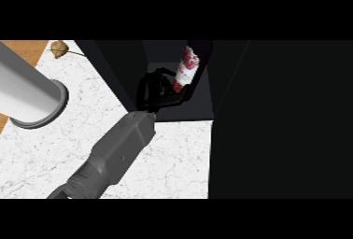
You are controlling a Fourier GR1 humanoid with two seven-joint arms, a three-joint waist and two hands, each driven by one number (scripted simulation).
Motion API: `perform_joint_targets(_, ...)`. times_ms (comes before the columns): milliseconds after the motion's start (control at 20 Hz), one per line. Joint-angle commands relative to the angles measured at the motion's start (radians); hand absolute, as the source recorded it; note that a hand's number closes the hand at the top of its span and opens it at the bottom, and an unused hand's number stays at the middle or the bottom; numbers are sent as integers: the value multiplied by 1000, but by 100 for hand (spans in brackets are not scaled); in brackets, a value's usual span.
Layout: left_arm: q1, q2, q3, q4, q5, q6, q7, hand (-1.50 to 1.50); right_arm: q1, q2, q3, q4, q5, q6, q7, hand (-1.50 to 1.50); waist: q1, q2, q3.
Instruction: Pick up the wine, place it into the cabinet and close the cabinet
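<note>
Narrow way into the cabinet [164, 53], hemmed by dark walls on both sides and filled by the left robot hand [155, 91] wrapped round the wine [187, 67]. Open worktop [172, 158] in front; large grey cylinder [27, 88] blocking the far left.

The wine bottle [187, 65] is seen inside the open cabinet [117, 65]. It is dark, with a red and white label, and is tilted so that its top leans toward the view's upper right. Its lower part is held by the black hand [157, 91], whose fingers are curled round it. The cabinet is black and is set on the white marbled tabletop [55, 154]. Whether the bottle touches the cabinet's floor cannot be told.
</note>
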Motion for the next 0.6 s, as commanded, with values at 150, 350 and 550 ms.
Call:
perform_joint_targets(150,-69,0,7,107,13,19,49,150,-28,9,12,45,34,-3,-28,-150,-5,4,0)
perform_joint_targets(350,-68,0,26,185,3,-24,0,150,43,8,39,-3,0,40,-40,-150,-19,8,0)
perform_joint_targets(550,-68,0,42,190,11,-15,-42,150,-24,9,29,1,15,1,-4,-150,-23,11,-1)
